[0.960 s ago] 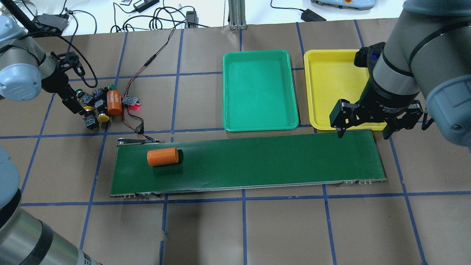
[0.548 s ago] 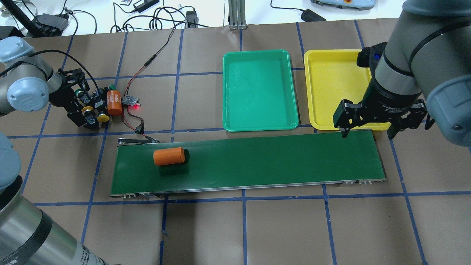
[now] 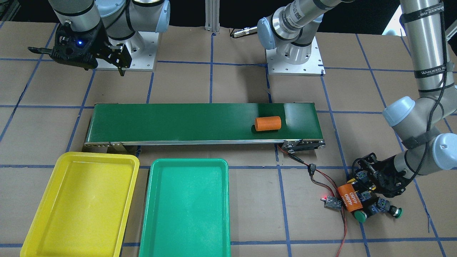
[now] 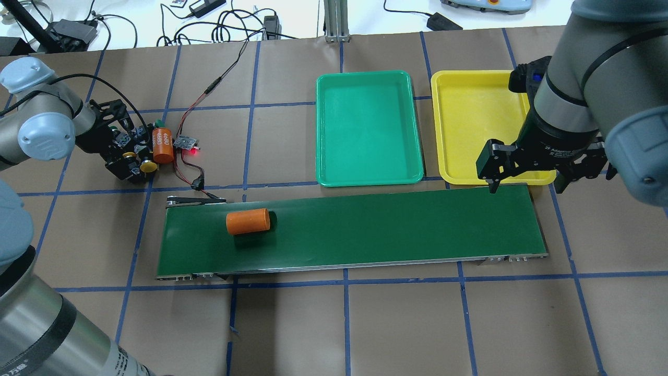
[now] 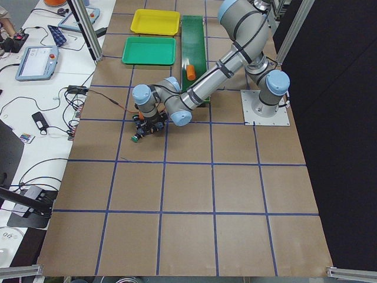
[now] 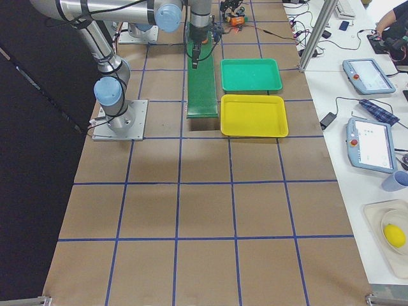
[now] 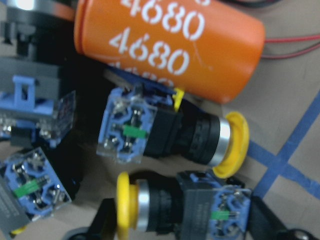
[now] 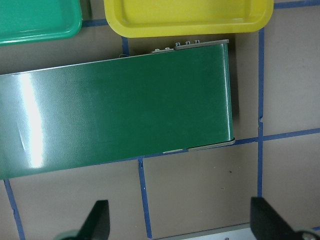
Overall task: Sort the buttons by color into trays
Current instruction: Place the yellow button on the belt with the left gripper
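Note:
The buttons lie in a tight cluster (image 4: 136, 154) at the far left of the table. My left gripper (image 4: 128, 158) is down over them. In the left wrist view its open fingers (image 7: 100, 223) straddle one yellow-capped button (image 7: 175, 205) lying on its side. A second yellow-capped button (image 7: 165, 132) lies just beyond it. Two green caps (image 3: 360, 216) show in the front view. The green tray (image 4: 368, 128) and the yellow tray (image 4: 472, 120) hold nothing. My right gripper (image 4: 526, 185) hangs open and empty over the conveyor's right end, by the yellow tray.
An orange cylinder marked 4680 (image 4: 162, 146) lies against the button cluster. A small circuit board (image 4: 186, 142) with red wires sits beside it. A second orange cylinder (image 4: 248, 221) lies on the long dark-green conveyor belt (image 4: 376, 230), in front of the trays.
My left gripper has moved down over the button cluster. The orange cylinder on the belt has travelled to the right. My right gripper has shifted slightly right.

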`<move>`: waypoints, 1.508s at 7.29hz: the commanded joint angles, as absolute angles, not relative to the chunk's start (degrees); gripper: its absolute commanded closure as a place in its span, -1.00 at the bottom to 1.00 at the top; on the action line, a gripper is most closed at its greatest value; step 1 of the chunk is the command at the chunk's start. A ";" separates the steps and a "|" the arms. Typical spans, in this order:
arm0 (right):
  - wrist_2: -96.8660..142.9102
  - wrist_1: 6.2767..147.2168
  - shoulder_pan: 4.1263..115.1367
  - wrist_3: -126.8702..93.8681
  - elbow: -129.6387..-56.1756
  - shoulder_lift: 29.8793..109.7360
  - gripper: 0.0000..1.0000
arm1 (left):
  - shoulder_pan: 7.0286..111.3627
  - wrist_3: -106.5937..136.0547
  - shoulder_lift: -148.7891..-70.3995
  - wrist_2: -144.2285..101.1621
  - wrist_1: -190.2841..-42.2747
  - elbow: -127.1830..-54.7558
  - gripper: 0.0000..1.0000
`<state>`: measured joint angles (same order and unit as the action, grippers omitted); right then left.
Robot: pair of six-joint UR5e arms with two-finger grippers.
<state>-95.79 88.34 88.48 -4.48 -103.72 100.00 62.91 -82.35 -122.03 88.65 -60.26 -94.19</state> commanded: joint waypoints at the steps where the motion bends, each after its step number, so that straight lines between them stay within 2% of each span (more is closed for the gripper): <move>1: -96.85 88.33 88.42 -4.39 -103.62 100.02 -1.00 | 63.02 -80.86 -118.41 88.42 -61.95 -94.48 1.00; 3: -96.77 88.42 88.51 -4.66 -103.88 99.93 -1.00 | 63.01 -66.10 -108.87 89.12 -71.42 -98.67 1.00; 6: -96.51 88.50 88.51 -4.39 -103.62 100.02 -1.00 | 65.72 -43.13 -92.07 89.12 -72.68 -113.51 1.00; 7: -96.50 88.51 88.51 -4.48 -103.71 100.02 -1.00 | 68.96 -38.19 -88.80 88.51 -72.60 -117.47 1.00; 8: -96.50 88.51 88.51 -4.48 -103.71 100.02 -1.00 | 73.34 -28.49 -87.99 88.33 -71.55 -120.03 1.00; 10: -96.68 88.51 88.51 -4.83 -103.71 100.02 -1.00 | 79.00 -17.97 -90.86 87.98 -71.11 -120.59 1.00; 11: -96.59 88.51 88.51 -5.01 -103.80 100.02 -1.00 | 79.54 -13.23 -92.01 85.63 -70.41 -120.41 -0.32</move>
